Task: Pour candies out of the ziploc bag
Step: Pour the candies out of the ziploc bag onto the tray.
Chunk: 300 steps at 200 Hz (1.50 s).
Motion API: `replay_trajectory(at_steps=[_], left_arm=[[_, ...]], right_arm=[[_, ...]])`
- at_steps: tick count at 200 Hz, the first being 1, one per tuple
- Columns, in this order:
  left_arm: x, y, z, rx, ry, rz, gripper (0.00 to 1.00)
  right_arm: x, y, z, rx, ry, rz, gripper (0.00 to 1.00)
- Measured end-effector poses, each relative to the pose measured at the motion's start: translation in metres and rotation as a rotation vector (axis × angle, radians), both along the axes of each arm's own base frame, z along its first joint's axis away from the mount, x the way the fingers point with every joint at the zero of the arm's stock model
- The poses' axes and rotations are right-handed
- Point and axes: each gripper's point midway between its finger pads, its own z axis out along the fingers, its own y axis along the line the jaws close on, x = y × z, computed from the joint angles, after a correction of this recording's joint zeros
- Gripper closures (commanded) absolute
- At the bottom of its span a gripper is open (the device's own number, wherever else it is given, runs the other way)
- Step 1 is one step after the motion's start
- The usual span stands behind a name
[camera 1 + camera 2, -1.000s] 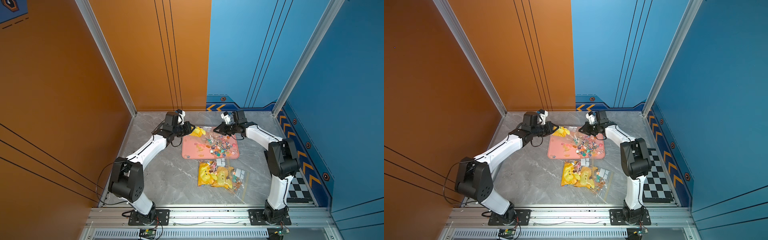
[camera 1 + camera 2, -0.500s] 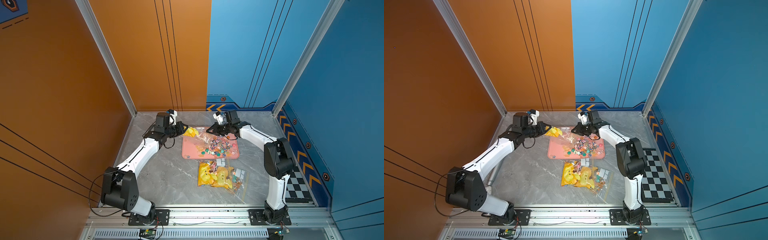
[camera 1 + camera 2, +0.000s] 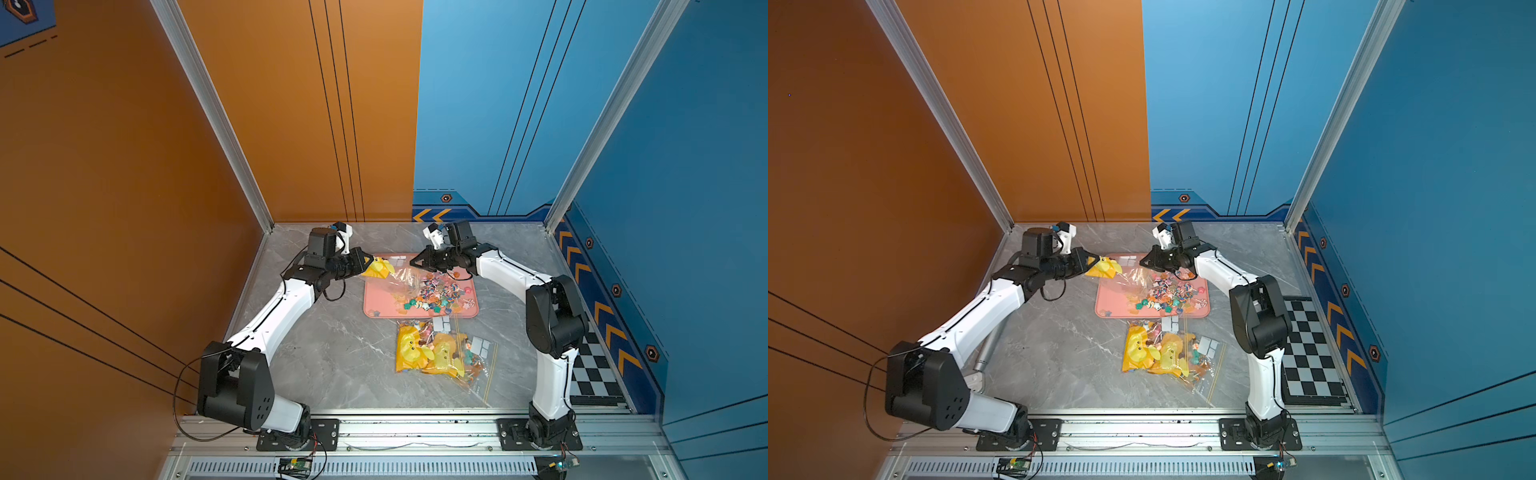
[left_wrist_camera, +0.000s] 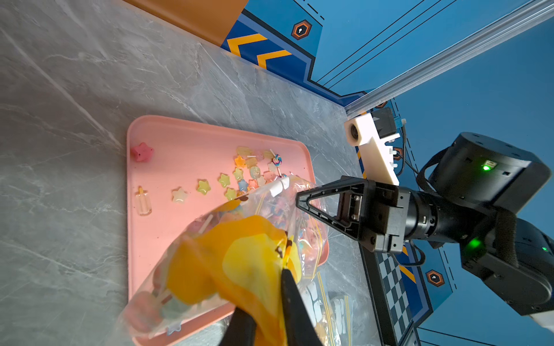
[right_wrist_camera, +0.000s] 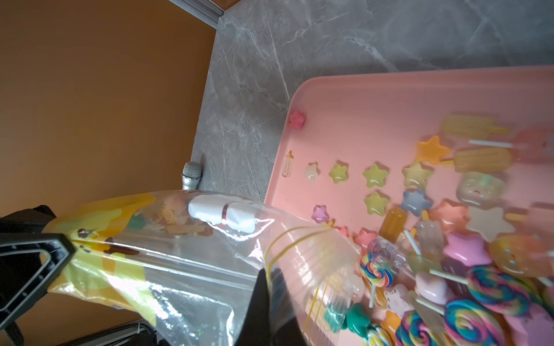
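The ziploc bag point(image 3: 395, 276), clear with a yellow print, hangs slanted over the pink tray point(image 3: 374, 299) in both top views. My left gripper point(image 4: 263, 293) is shut on its yellow end point(image 4: 227, 257). Shut on the clear zip edge point(image 5: 299, 254) is my right gripper point(image 5: 268, 277), with the bag's mouth low over the tray. The candies point(image 3: 432, 293), stars and swirled lollipops point(image 5: 449, 254), lie heaped on the tray's right half point(image 3: 1167, 295). A few pieces show inside the bag point(image 5: 180, 221). The two grippers point(image 3: 1091, 262) point(image 3: 1144, 262) stand close together.
A second ziploc bag point(image 3: 440, 353) with a yellow print and sweets lies flat on the grey table in front of the tray. A checkered mat point(image 3: 594, 365) lies at the right wall. A silver cylinder with a mesh head point(image 5: 191, 176) stands by the orange wall.
Both grippers have carried the bag leftwards over the tray. The left arm has swung out towards the orange wall. Both grips are unchanged.
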Motion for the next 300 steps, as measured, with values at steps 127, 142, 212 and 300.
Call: replay_trajectory(at_steps=[127,142,212,300], left_arm=[[-0.012,0.009,-0.004,0.218,-0.01,-0.001,1.0],[-0.013,0.007,-0.004,0.235,-0.019,-0.004,1.0],[-0.014,0.005,-0.004,0.284,-0.03,-0.007,1.0],[-0.019,-0.008,0.002,0.328,-0.052,-0.022,0.99]], right_arm=[[-0.002,0.01,0.001,-0.003,-0.006,0.011,1.0],[-0.002,0.01,0.001,-0.005,-0.007,0.01,1.0],[-0.001,0.01,0.0,-0.01,-0.009,0.005,1.0],[-0.001,0.008,-0.005,-0.022,-0.003,-0.005,1.0]])
